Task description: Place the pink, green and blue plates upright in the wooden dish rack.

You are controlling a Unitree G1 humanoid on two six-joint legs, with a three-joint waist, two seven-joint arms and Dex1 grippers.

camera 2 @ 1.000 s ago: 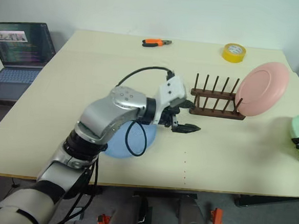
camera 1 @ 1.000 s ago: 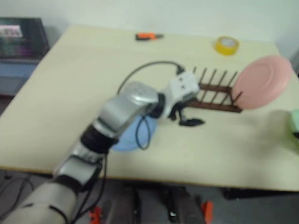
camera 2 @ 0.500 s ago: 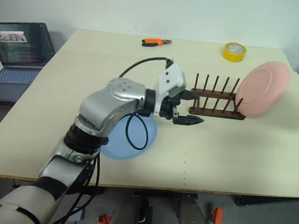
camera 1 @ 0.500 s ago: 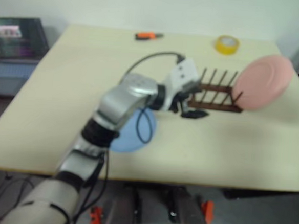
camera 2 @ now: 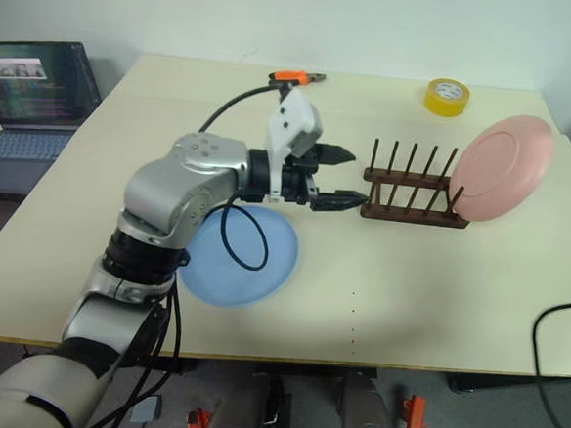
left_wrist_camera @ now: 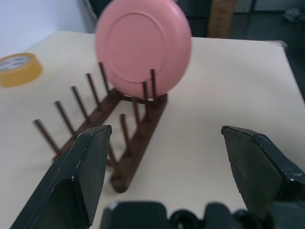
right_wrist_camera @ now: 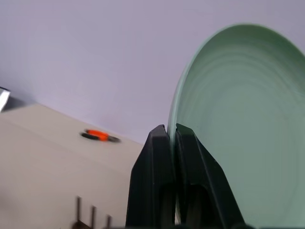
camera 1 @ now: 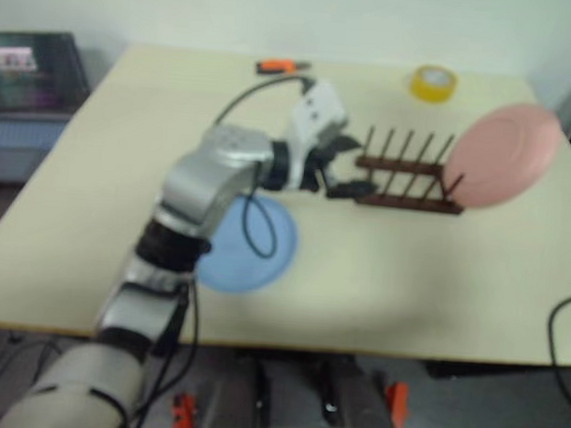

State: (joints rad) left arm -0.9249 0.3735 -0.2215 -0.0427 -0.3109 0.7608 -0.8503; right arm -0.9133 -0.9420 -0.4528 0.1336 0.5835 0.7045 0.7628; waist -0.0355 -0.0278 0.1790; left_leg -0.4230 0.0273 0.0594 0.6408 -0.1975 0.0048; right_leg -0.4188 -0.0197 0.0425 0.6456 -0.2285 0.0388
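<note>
While the head cam looks down on the table point(camera 2: 426, 312), count reads: 1 blue plate point(camera 2: 238, 256) lying flat near the front edge, under the left forearm; 1 pink plate point(camera 2: 500, 168) standing tilted at the right end of the wooden dish rack point(camera 2: 412, 194); 1 yellow tape roll point(camera 2: 446, 96) and 1 orange-handled tool point(camera 2: 297, 77) by the far edge; 1 laptop point(camera 2: 31, 98) off the table's left side. Left gripper point(camera 2: 339, 176) hangs w/ fingers spread wide, empty, tips just beside the rack's left end. Rack pegs left of the pink plate stand free. Wide bare tabletop in front of the rack and to the right, out to the front edge; a black cable point(camera 2: 556, 336) loops over the front right corner.

Left wrist view: 2 black fingers point(left_wrist_camera: 81, 171) splayed apart, nothing between them. Rack runs away ahead, 2 rows of pegs, pink plate upright at its far end, tape roll off to one side.

Right wrist view: right gripper point(right_wrist_camera: 170, 138) pressed tight on the rim of the green plate point(right_wrist_camera: 248, 129), 1 plate, held edge-on against the wall; orange tool and a few rack peg tips below.
</note>
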